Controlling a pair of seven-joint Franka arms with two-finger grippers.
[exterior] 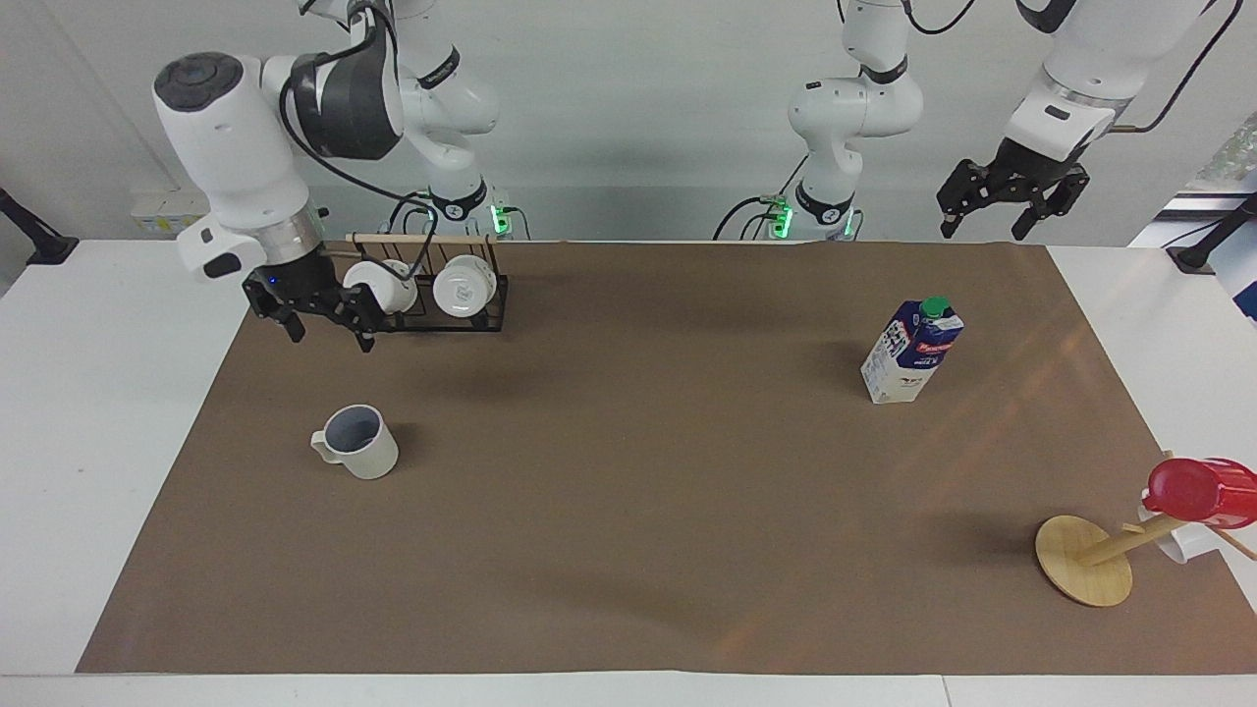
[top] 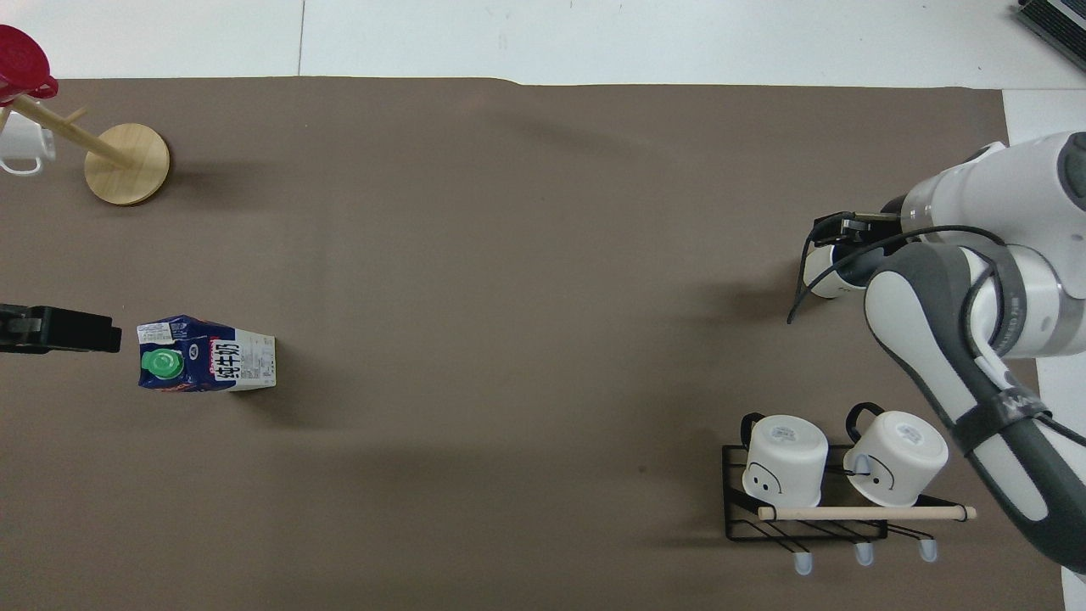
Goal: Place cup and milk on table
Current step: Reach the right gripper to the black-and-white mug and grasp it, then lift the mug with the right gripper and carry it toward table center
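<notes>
The off-white cup stands upright on the brown sheet of the table, toward the right arm's end. My right gripper is open and empty, up in the air above the cup and clear of it. In the overhead view the right gripper and arm cover most of the cup. The milk stands upright on the sheet toward the left arm's end and also shows from above. My left gripper waits open and empty in the air; from above the left gripper is beside the milk.
A black wire rack with two white mugs stands near the right arm's base, close to the right gripper. A wooden mug tree with a round base holds a red cup and a white mug at the left arm's end.
</notes>
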